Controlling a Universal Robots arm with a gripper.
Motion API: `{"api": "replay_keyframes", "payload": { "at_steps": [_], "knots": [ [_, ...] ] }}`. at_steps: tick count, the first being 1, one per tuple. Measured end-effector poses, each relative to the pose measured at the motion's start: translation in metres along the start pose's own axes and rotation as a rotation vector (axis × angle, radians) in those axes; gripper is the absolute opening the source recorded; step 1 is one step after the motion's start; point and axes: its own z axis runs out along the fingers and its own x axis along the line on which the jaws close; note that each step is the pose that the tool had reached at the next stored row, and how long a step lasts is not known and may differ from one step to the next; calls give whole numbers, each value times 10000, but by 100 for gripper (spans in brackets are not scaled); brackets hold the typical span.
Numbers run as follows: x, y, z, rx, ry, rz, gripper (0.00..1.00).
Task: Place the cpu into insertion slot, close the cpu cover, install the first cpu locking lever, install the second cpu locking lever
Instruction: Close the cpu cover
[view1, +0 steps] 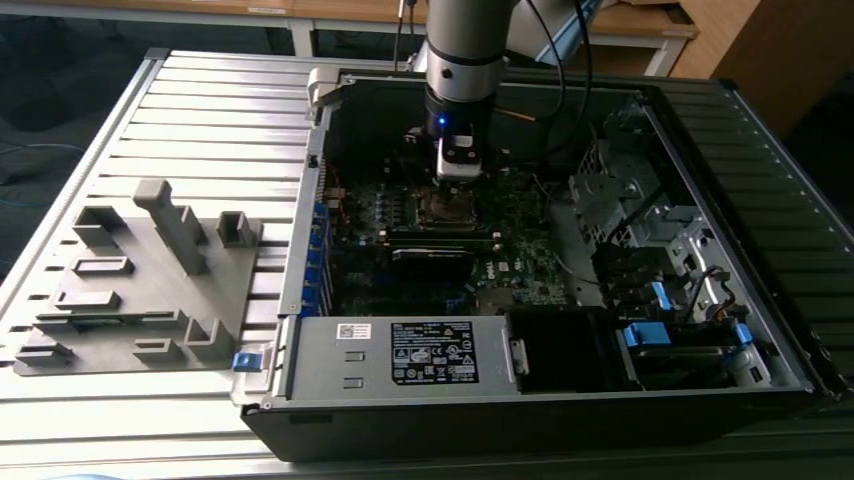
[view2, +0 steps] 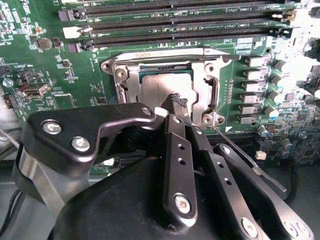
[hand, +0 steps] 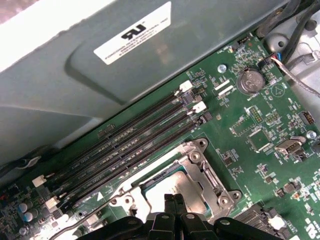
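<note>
Silvery cpu sits in the insertion slot, cpu cover apparently down over it. Gripper, fingers pressed together, points at the chip, which lies at its 6 o'clock in the exterior view.

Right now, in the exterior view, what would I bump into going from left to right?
grey block rack → gripper above the motherboard → silver drive cage
</note>
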Motion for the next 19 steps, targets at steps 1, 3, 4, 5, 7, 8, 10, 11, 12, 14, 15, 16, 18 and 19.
{"api": "replay_keyframes", "payload": {
  "at_steps": [1, 3, 4, 5, 7, 8, 10, 11, 12, 14, 15, 16, 18, 19],
  "knots": [
    [0, 0, 0, -1, 2, -82, 11],
    [1, -1, 0, -5, 8, -268, 11],
    [1, -1, 0, -7, 12, -396, 11],
    [1, -1, 0, -10, 16, -541, 11],
    [0, 0, 0, -17, 25, -851, 11],
    [1, 0, 0, -20, 29, -1011, 11],
    [0, 0, 0, -27, 39, -1322, 11],
    [1, 0, 0, -30, 42, -1453, 11],
    [1, 0, 0, -32, 45, -1556, 11],
    [1, 0, 0, -34, 48, -1660, 11],
    [1, 0, 0, -34, 48, -1663, 11],
    [0, 0, 0, -34, 48, -1664, 11],
    [0, 0, 0, -34, 48, -1665, 11],
    [0, 0, 0, -33, 48, -1665, 11]
  ]
}}
